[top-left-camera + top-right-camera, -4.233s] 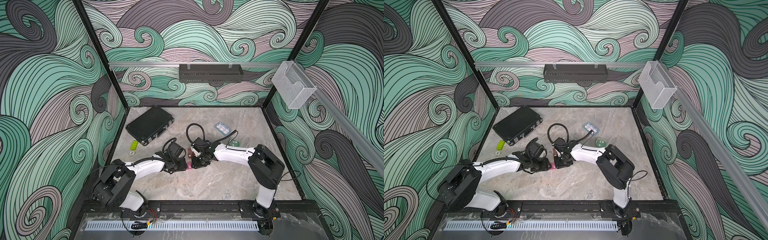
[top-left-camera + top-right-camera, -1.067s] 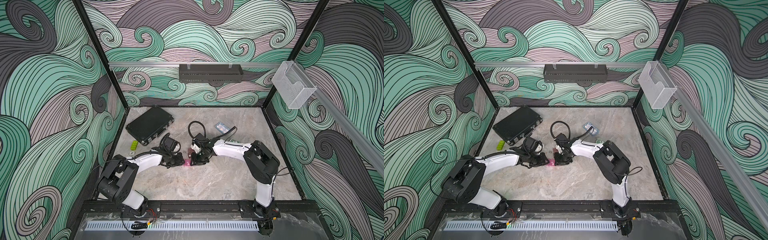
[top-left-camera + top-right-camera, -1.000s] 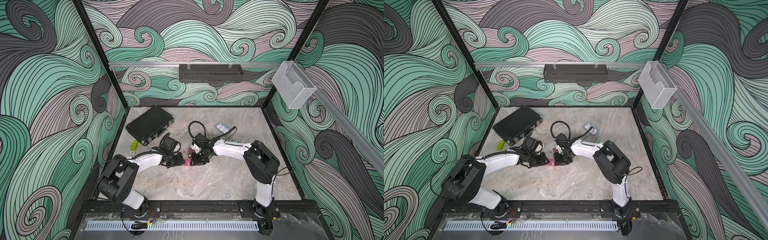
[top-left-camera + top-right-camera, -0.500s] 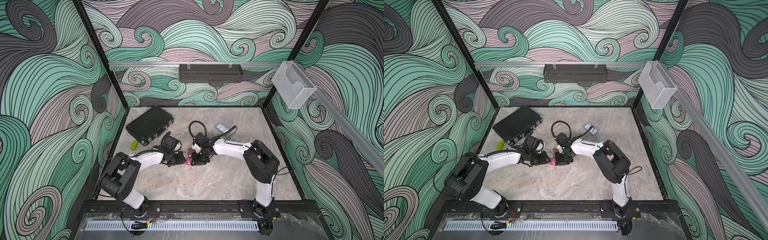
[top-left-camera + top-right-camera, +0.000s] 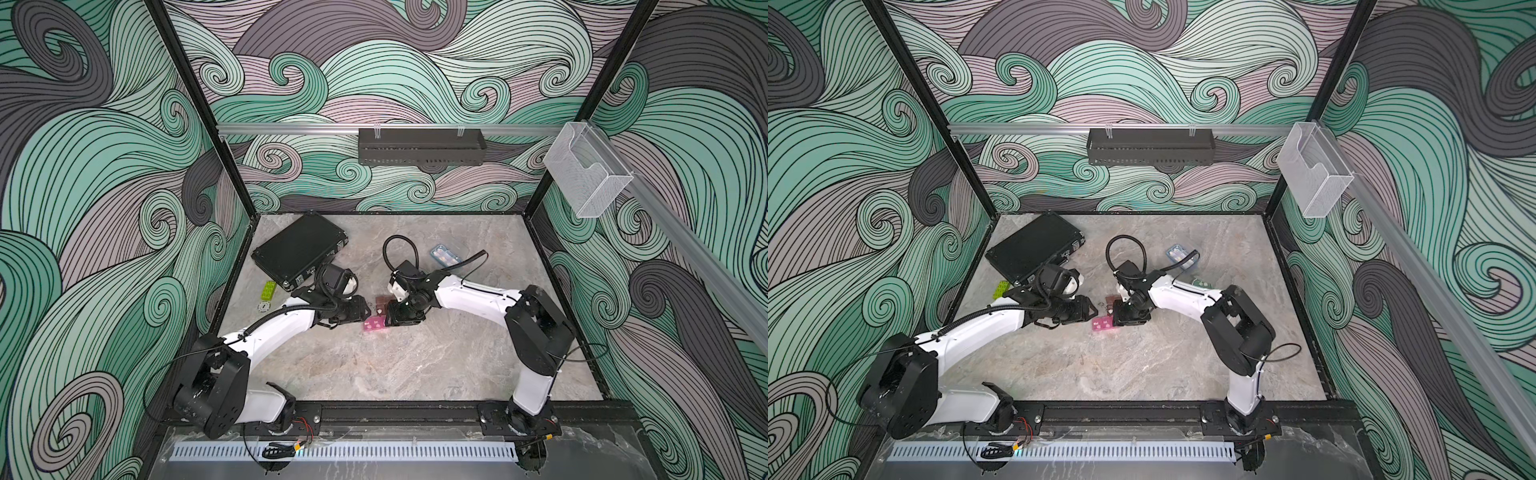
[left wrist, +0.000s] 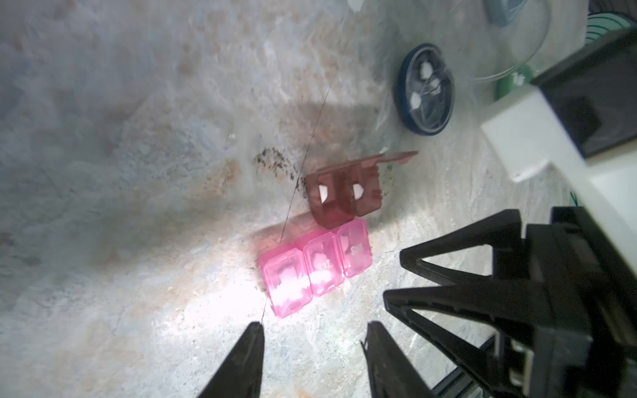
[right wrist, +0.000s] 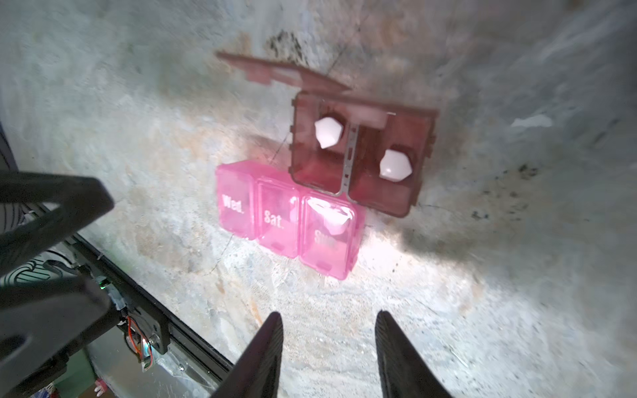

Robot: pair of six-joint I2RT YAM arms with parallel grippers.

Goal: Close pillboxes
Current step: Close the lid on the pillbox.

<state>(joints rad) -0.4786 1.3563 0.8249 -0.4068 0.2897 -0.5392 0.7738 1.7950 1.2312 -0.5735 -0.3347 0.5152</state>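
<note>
The pink pillbox [image 5: 375, 323] [image 7: 286, 213] lies mid-table with its three lids down. Touching it on the far side is the brown pillbox [image 5: 382, 300] [image 7: 358, 155], its lid up and a white pill in each cell. My left gripper [image 5: 365, 309] [image 6: 313, 327] is open and empty, just left of the pink box. Just right of that box, my right gripper [image 5: 390, 320] [image 7: 329, 315] is also open and empty. Farther back lie the dark-blue round pillbox [image 6: 425, 93], the green round one [image 5: 1202, 283] and the light-blue one [image 5: 445, 254].
A large black case [image 5: 299, 251] lies at the back left, close behind my left wrist. A yellow-green block [image 5: 269, 289] and a small white disc [image 5: 263, 306] sit by the left wall. A black rail [image 5: 395, 411] runs along the front edge.
Both grippers have opened wider and stand a little back from the pink pillbox, which now lies free between them. The left forearm has swung slightly toward the back.
</note>
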